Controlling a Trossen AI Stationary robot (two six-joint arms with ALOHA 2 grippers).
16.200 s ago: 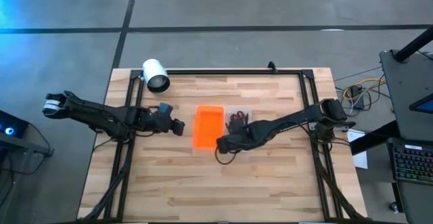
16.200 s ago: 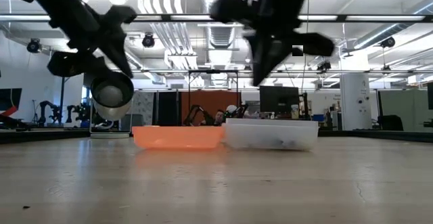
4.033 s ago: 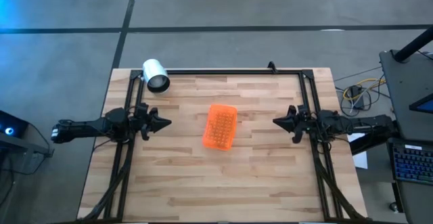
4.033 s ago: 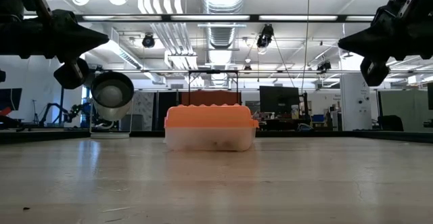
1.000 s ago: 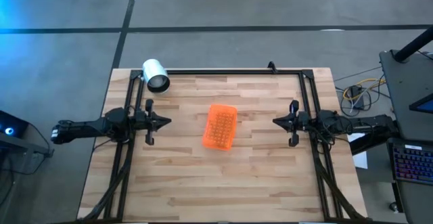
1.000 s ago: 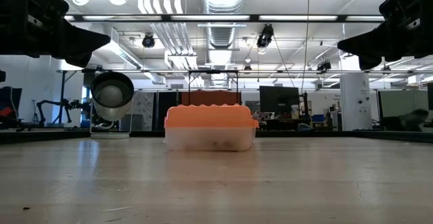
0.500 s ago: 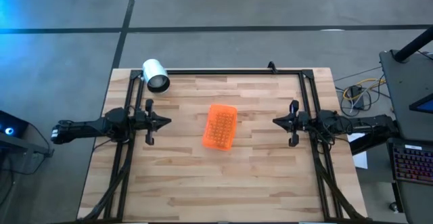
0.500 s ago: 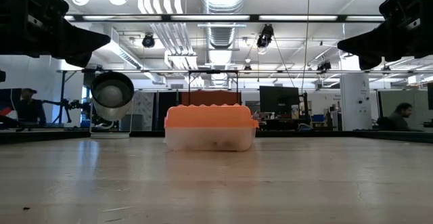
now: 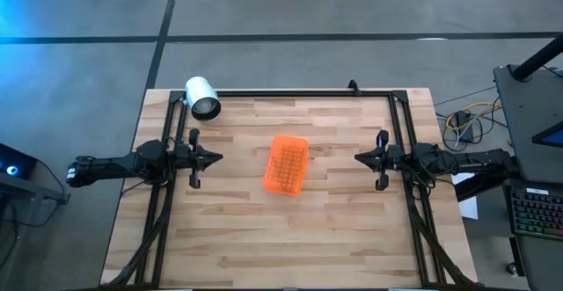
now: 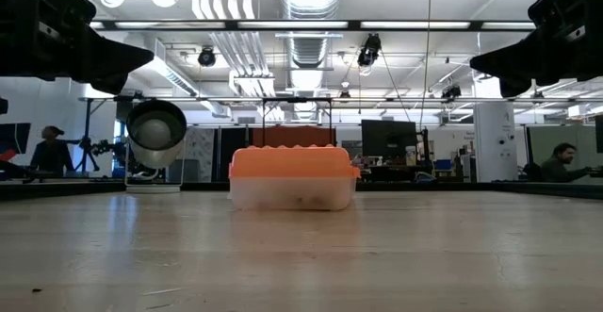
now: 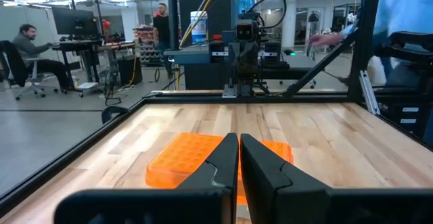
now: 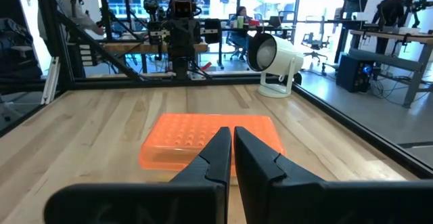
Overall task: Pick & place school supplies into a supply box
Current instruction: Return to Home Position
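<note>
The orange-lidded box (image 9: 287,163) is sitting at frame centre, seemingly fully closed. The left gripper (image 9: 211,158) and right gripper (image 9: 359,157) are hovering at mid-left and mid-right, fingers pressed together.

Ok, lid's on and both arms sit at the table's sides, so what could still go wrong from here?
1. The orange lid sits on the supply box, but whether it is latched does not show; it might pop open if moved.
2. The box lies between the left claw and the right claw, both shut and aimed at it; forward drift could shove it.
3. The white cylinder stands on the left claw's side of the table; a wide swing could clip it.
</note>
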